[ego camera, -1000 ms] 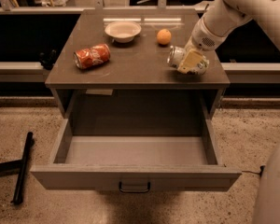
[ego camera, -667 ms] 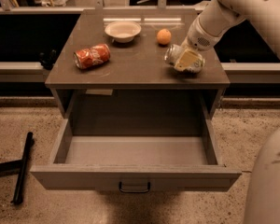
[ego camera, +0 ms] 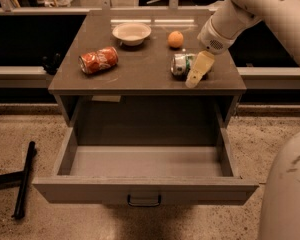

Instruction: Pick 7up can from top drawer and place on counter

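The white arm (ego camera: 250, 9) reaches in from the upper right and slopes down to the left over the back right part of the counter (ego camera: 140, 71). Its rounded wrist sits above the counter's right edge, and the pale claw (ego camera: 197, 71) angles down from it towards the front edge. The claw lies against the right side of the 7up can (ego camera: 181, 64) and partly covers it. The claw is open and has let go of the can.

The can lies on its side on the counter, with its shiny end turned to the left. An orange (ego camera: 175, 39) sits just behind it, a white bowl (ego camera: 132, 32) is further left, and a red can (ego camera: 98, 60) lies on its side near the left edge. Below, the top drawer (ego camera: 145, 190) is pulled fully out.
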You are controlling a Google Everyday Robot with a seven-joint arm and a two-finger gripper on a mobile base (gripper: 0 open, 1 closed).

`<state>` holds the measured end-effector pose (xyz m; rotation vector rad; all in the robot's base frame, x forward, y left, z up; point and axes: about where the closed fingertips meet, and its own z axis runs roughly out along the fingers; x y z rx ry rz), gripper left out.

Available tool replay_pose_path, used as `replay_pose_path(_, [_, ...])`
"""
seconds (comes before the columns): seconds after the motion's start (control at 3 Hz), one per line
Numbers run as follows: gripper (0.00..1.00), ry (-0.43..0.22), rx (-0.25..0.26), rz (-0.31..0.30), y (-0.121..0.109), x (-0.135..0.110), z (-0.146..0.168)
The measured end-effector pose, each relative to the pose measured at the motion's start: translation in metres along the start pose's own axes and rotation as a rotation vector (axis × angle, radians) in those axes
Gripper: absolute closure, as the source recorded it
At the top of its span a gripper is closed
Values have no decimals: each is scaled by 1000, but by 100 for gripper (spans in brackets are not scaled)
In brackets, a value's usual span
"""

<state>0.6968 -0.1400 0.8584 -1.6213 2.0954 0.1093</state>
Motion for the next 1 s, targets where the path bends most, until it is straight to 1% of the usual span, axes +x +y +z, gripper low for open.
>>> replay_pose_path(0.33, [0, -16, 9, 9, 1, 7, -10])
replay_pose_path(0.67, [0, -53, 25, 25, 4, 30, -35])
replay_pose_path(1.0, [0, -99, 54, 57, 15, 66, -67])
